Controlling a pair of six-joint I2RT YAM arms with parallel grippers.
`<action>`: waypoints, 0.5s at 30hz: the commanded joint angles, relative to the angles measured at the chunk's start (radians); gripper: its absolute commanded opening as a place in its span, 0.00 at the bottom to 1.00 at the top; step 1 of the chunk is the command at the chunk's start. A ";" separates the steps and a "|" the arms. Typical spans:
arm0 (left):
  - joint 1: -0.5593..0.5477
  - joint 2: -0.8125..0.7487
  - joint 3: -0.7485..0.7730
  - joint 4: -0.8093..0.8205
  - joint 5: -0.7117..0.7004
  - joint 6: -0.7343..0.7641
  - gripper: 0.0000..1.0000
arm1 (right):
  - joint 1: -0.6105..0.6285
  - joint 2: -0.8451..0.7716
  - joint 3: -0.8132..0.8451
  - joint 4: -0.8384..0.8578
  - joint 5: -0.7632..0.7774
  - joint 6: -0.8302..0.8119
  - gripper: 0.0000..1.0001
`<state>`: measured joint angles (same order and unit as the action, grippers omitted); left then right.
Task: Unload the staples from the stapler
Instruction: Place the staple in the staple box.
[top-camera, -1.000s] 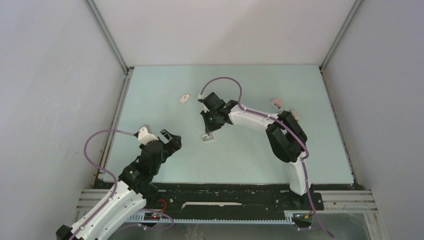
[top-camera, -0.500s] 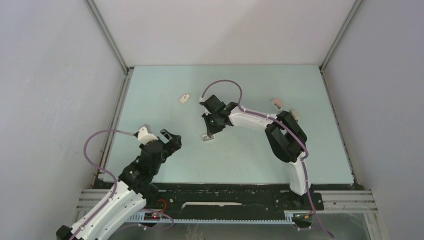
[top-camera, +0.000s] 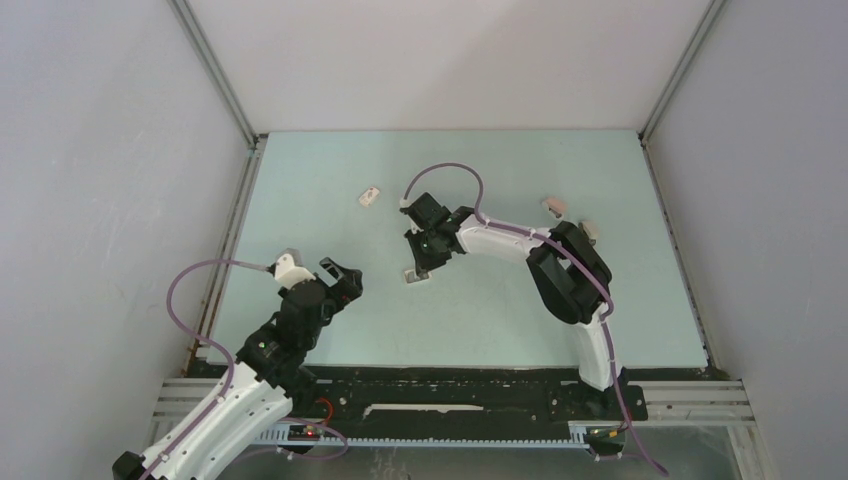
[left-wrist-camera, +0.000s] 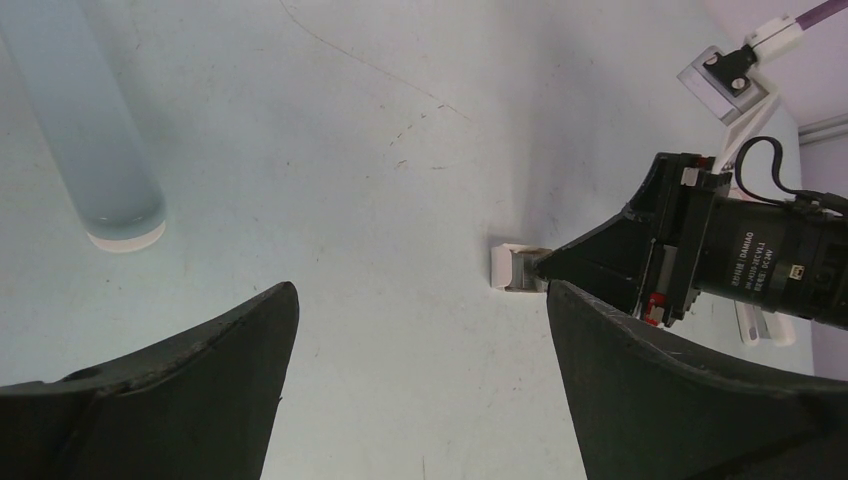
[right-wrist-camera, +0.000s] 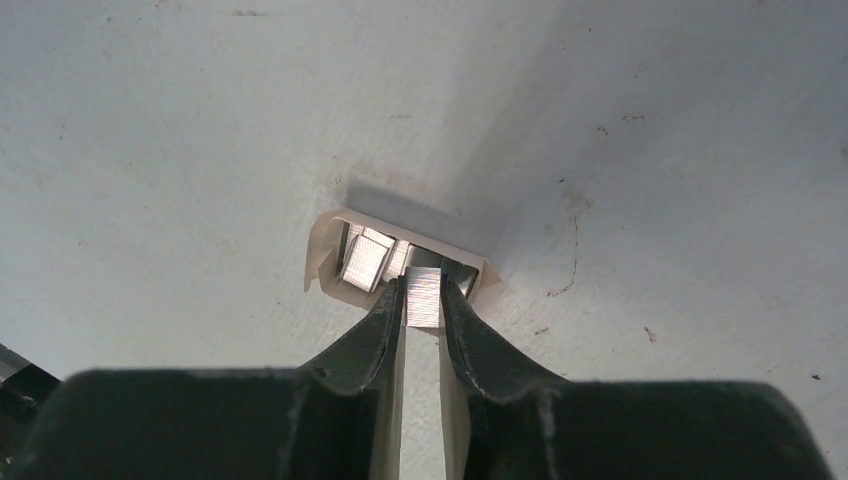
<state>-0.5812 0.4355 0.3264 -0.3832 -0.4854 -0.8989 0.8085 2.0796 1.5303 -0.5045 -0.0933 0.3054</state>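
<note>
Staples (right-wrist-camera: 423, 300) in right hand (right-wrist-camera: 422, 287), open box (right-wrist-camera: 320, 255) beneath

1. The top external camera sits high behind the arm bases, looking down over the whole table (top-camera: 300, 180) from far off.
2. The left wrist camera, at the near left, faces far-right, low across the table, framed by the left gripper (left-wrist-camera: 420, 295).
3. The right wrist camera looks down, very close, past the right gripper (right-wrist-camera: 422, 288) pinching staples (right-wrist-camera: 423, 305).
4. All three views share the small white box (top-camera: 417, 275).

Bright diffuse light; soft shadow beyond right pincer (right-wrist-camera: 422, 292); overhead view soft, wrist views sharp.
</note>
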 joint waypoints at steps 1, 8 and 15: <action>0.009 -0.010 0.013 0.020 -0.005 0.006 1.00 | 0.005 0.015 0.023 0.017 0.017 0.024 0.22; 0.009 -0.004 0.013 0.021 -0.006 0.006 1.00 | 0.004 0.018 0.037 0.018 0.024 0.023 0.23; 0.011 0.002 0.014 0.029 -0.003 0.008 1.00 | 0.005 0.017 0.044 0.018 0.033 0.018 0.24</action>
<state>-0.5797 0.4320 0.3264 -0.3828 -0.4850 -0.8989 0.8085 2.0899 1.5307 -0.5041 -0.0822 0.3054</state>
